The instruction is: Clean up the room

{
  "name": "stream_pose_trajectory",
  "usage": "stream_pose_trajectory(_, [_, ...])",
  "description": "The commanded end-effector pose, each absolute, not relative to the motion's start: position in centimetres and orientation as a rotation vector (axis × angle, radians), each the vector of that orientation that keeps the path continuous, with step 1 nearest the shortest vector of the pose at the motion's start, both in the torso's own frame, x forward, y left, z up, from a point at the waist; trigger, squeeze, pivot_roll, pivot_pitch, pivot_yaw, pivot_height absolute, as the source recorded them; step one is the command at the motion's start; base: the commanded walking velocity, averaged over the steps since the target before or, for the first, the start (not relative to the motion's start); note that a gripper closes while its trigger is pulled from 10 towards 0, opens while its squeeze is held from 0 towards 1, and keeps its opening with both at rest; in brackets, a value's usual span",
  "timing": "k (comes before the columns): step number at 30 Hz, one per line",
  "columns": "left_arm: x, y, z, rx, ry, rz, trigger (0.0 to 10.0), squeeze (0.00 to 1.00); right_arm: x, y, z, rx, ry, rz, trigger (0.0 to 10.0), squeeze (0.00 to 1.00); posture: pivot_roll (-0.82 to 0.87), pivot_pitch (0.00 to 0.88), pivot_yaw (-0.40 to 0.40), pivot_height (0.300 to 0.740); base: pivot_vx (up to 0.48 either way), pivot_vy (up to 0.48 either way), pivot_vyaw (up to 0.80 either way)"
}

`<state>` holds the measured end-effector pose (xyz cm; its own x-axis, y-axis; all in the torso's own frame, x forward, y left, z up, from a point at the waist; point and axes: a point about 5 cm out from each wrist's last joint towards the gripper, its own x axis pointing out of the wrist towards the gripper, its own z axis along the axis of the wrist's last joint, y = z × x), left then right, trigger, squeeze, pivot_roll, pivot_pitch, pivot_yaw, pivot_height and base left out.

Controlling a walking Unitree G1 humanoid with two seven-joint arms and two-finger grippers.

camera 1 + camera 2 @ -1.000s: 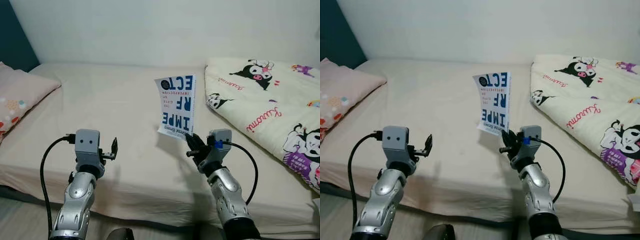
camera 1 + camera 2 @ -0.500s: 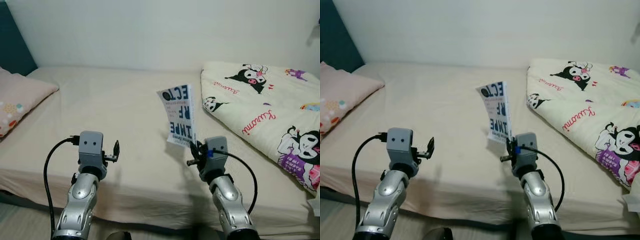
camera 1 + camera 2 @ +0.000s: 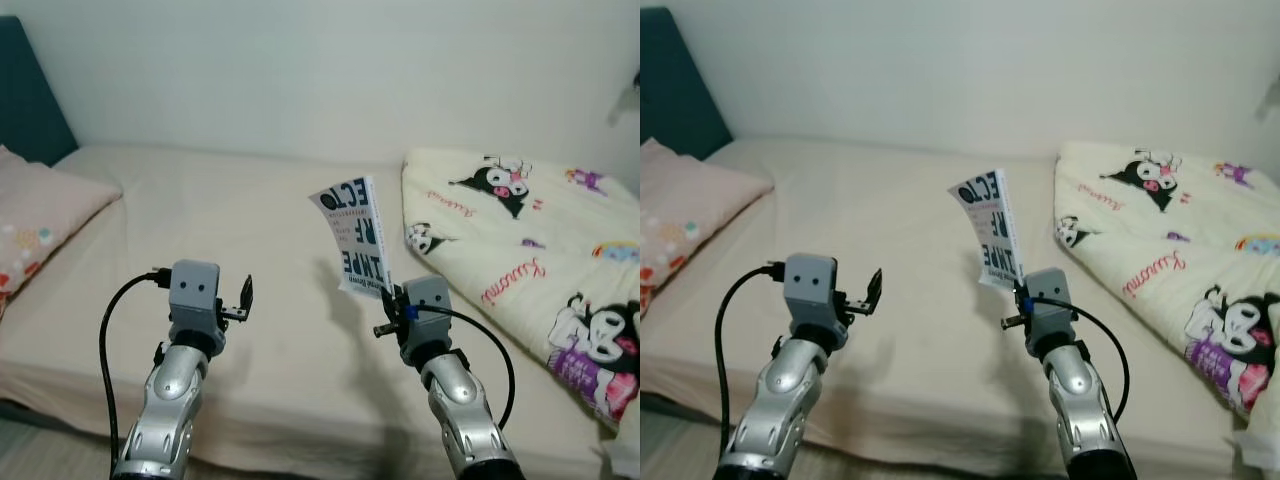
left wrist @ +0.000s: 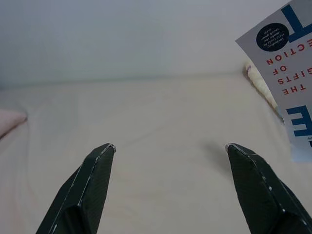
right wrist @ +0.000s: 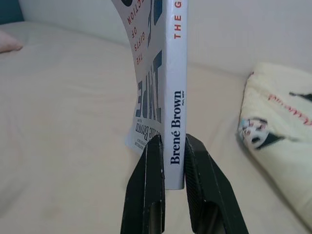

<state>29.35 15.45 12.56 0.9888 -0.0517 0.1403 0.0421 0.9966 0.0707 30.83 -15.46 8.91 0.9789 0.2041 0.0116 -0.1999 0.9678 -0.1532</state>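
Note:
A white paperback book [image 3: 356,236] with blue and red lettering stands upright above the bed, upside down, held at its lower edge. My right gripper [image 3: 392,298] is shut on the book [image 5: 171,92]; its two black fingers [image 5: 148,190] clamp the spine end between them. To the left, my left gripper [image 3: 243,296] hangs over the bed's front half. Its fingers [image 4: 90,180] are spread wide, open, with only bare sheet between them. The book's cover [image 4: 287,73] shows off to that gripper's side.
The cream bed sheet [image 3: 250,220] stretches across the scene. A folded cartoon-print blanket [image 3: 520,240] lies on the bed's right side. A pink pillow [image 3: 40,215] rests at the left, before a dark teal headboard [image 3: 30,100]. A white wall runs behind the bed.
The camera has shifted. The book in my right gripper has turned more edge-on. My left gripper stays open.

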Motion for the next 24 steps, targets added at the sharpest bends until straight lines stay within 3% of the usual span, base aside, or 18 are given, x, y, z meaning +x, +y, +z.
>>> stream_pose_trajectory(1, [29.3, 15.5, 12.7, 0.063, -0.155, -0.031, 10.0, 0.0, 31.1, -15.3, 9.3, -0.159, -0.041, 0.21, 10.0, 0.0, 0.0, 0.0, -0.044, 0.726, 0.0, 0.0, 0.0])
stream_pose_trajectory(9, [29.5, 15.7, 12.1, 0.096, -0.127, -0.036, 10.0, 0.0, 31.0, -15.0, 8.7, -0.255, -0.008, 0.257, 10.0, 0.0, 0.0, 0.0, -0.041, 0.74, 0.0, 0.0, 0.0])
stream_pose_trajectory(24, [29.6, 14.9, 11.4, 0.092, -0.087, -0.078, 10.0, 0.0, 31.3, -15.8, 8.1, -0.22, 0.026, 0.165, 10.0, 0.0, 0.01, 0.0, -0.046, 0.74, 0.0, 0.0, 0.0])
